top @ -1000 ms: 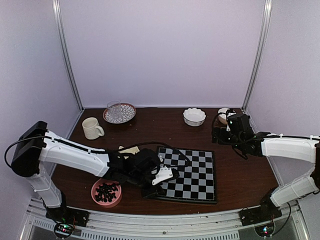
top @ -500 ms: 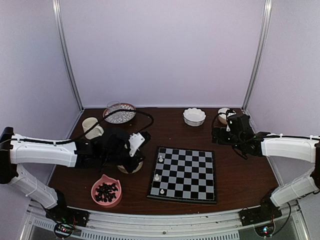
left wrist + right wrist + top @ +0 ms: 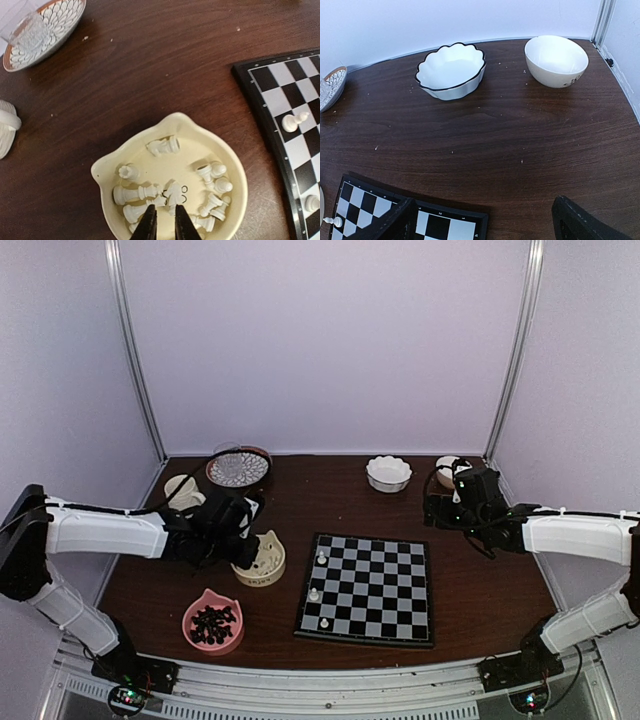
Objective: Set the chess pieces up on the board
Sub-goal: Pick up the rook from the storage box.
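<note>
Left gripper (image 3: 164, 226) over the cream bowl (image 3: 223, 150) beside the board (image 3: 280, 75), jaws narrowed to a slit, hold unclear; chess pieces (image 3: 135, 192) lie heaped, likely light and slippery, so pinch one across its stem; right gripper (image 3: 482, 220) wide apart, empty.

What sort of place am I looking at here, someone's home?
Probably a robot test booth: left arm and right arm bolted to a metal rail, plain walls boxing in one table, chessboard and bowl as props.
</note>
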